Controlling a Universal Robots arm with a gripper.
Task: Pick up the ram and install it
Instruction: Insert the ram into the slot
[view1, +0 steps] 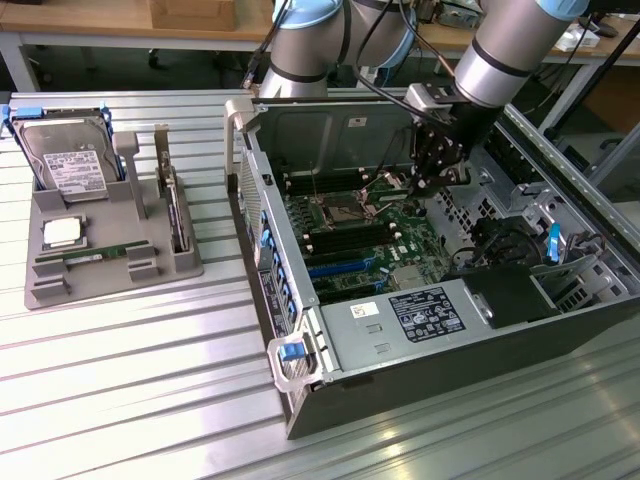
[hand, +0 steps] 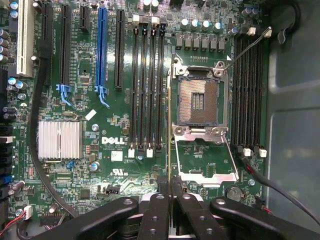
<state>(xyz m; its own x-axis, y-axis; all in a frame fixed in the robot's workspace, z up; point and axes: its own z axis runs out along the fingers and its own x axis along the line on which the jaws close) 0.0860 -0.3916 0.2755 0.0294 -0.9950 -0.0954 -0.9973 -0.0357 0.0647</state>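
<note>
My gripper (view1: 418, 188) is inside the open computer case (view1: 560, 330), low over the motherboard (view1: 380, 250). In the wrist view the gripper (hand: 170, 184) is shut on the ram (hand: 170, 120), which I see edge-on as a thin green-gold line. The ram hangs parallel to the four black memory slots (hand: 147, 90). It lines up with the narrow strip between the rightmost of those slots and the open processor socket (hand: 198, 100). I cannot tell how high it is above the board.
A grey parts tray (view1: 110, 285) at the exterior view's left holds a hard drive (view1: 68, 160), a square silver processor chip (view1: 62, 232) and a green stick (view1: 98, 256). More memory slots (hand: 247, 90), a heatsink (hand: 60, 140) and loose cables (hand: 37, 150) surround the socket.
</note>
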